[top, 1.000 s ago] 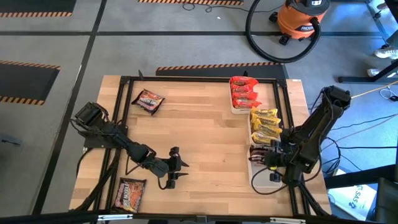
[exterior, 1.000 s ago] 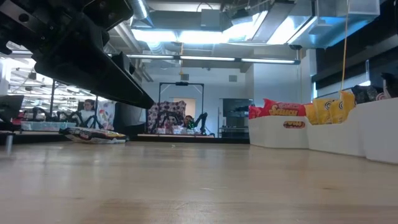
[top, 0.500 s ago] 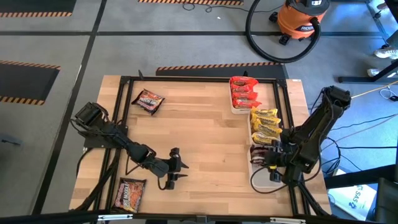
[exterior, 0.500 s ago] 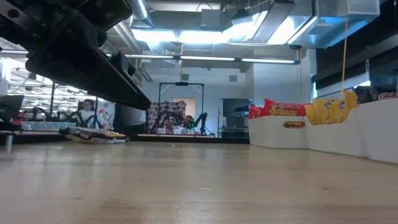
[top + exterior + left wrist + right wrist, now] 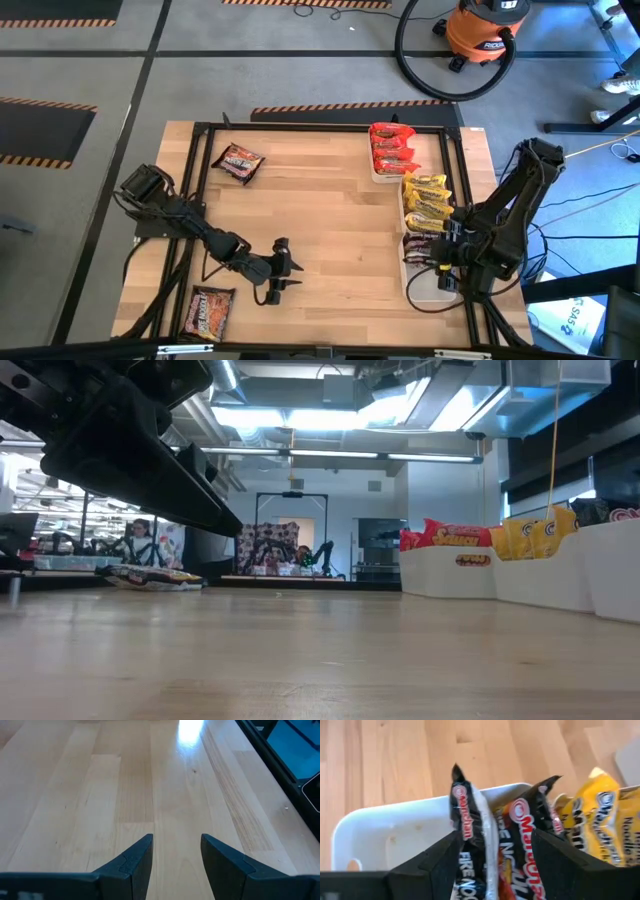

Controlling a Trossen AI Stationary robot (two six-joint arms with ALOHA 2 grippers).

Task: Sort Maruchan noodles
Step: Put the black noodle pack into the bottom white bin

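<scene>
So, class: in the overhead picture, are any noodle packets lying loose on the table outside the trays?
Yes: two dark packets lie on the bare wood, one near the far left, one at the near left corner.

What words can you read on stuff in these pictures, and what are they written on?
"Maruchan": on the dark packets in the white tray, right wrist view.
"FIRE NOO...", cut off: on those same dark packets.
"NOODLES", partly blurred: on the yellow packets beside them.
Red packets: a yellow band of print, too blurred to read.
Loose packets on the table: too small to read.
</scene>
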